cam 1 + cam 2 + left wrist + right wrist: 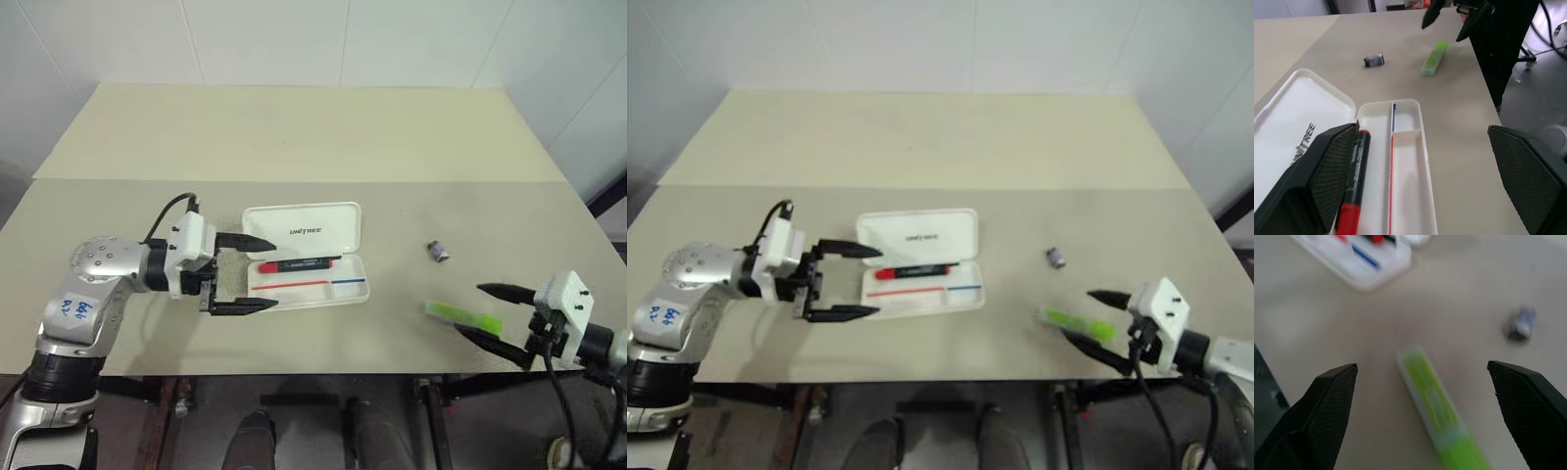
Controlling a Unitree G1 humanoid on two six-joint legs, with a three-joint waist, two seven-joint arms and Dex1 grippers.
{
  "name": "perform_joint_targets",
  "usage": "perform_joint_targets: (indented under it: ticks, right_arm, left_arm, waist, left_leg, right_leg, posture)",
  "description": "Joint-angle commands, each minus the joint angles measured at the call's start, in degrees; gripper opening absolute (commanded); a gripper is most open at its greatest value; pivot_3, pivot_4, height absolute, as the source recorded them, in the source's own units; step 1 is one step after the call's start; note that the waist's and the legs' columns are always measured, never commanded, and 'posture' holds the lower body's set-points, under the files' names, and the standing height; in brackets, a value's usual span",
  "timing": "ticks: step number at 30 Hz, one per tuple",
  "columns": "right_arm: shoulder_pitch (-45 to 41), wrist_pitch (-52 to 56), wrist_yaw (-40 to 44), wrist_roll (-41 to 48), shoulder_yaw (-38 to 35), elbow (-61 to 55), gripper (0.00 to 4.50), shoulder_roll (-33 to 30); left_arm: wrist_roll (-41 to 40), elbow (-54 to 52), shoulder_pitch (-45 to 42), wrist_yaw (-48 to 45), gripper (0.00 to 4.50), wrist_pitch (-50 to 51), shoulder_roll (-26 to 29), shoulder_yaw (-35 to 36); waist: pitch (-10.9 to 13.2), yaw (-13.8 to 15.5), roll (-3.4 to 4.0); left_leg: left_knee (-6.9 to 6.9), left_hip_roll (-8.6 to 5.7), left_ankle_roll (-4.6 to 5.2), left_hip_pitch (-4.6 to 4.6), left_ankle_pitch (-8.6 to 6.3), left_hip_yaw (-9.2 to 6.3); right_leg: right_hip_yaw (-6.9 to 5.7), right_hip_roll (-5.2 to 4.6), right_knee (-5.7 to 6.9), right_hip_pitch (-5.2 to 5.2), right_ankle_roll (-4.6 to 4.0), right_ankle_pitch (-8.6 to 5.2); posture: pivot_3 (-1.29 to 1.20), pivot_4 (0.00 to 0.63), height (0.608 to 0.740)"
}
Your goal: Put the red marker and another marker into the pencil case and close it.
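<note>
Desk (pixel 294 137) first: we see its beige top carrying the pencil case (pixel 306 257) near the middle of the front edge, lid laid open flat with the lettering up, and the red marker (pixel 297 264) lying in the tray's rear compartment. Our left claw (pixel 242 273) hovers spread wide at the case's left end, holding nothing, while our right claw (pixel 490 313) stands spread wide at the front right corner. Between its fingers on the desk lies the light-green highlighter (pixel 463 316), untouched, and a small dark cap-like object (pixel 438 252) sits behind it.
</note>
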Motion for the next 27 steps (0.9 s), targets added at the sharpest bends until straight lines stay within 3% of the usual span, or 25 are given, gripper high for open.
perform_joint_targets:
  ticks: [1, 9, 21, 24, 27]
  right_arm:
    - [-1.7, -5.9, 5.1, -3.2, 0.0, 8.7, 4.5, -3.3]
    - [-9.4, -13.8, 10.4, -7.9, 3.9, 27.6, 4.5, -5.2]
    - [-14.9, -15.8, 11.8, -8.8, 10.4, 29.1, 4.5, -2.3]
    - [-15.0, -16.4, 12.3, -9.2, 11.2, 29.4, 3.92, -2.1]
    - [-15.1, -17.0, 12.7, -9.4, 11.6, 29.6, 2.83, -2.2]
  left_arm:
    - [-1.4, -0.8, -0.4, -0.9, 4.49, -1.3, 1.1, 1.8]
    - [-1.3, 0.4, -0.3, -2.1, 4.49, -2.1, 3.0, 3.5]
    - [-1.0, 3.8, -1.4, -3.7, 4.49, -3.4, 4.5, 4.9]
    - [-0.7, 4.4, -1.7, -4.0, 4.5, -4.1, 4.5, 4.9]
    - [-0.6, 4.9, -1.9, -4.2, 4.5, -4.8, 4.6, 4.8]
  waist:
    - [0.0, -0.1, 0.0]
    - [0.0, -1.0, 0.04]
    - [0.0, -1.3, 0.04]
    - [0.0, -1.4, 0.04]
    - [0.0, -1.4, 0.0]
  left_leg:
    - [0.0, 0.0, 0.0, 0.0, 0.0, 0.0]
    - [-0.19, 0.0, 0.03, 0.0, -0.03, 0.01]
    - [0.05, 0.0, 0.03, 0.06, -0.02, 0.01]
    - [0.04, 0.0, 0.03, 0.08, -0.02, 0.0]
    - [0.05, 0.0, 0.03, 0.07, -0.02, 0.01]
  right_leg:
    - [0.0, 0.0, 0.0, 0.0, 0.0, 0.0]
    - [0.01, 0.0, -0.05, -0.03, 0.07, -0.03]
    - [0.04, 0.01, 0.26, -0.02, 0.16, -0.05]
    - [0.04, 0.01, 0.3, -0.03, 0.16, -0.05]
    - [0.05, 0.01, 0.3, -0.02, 0.16, -0.05]
  posture:
    - [0.0, 0.15, 0.74]
    - [0.0, 0.15, 0.74]
    - [0.0, 0.15, 0.74]
    - [0.0, 0.15, 0.74]
    - [0.0, 0.15, 0.74]
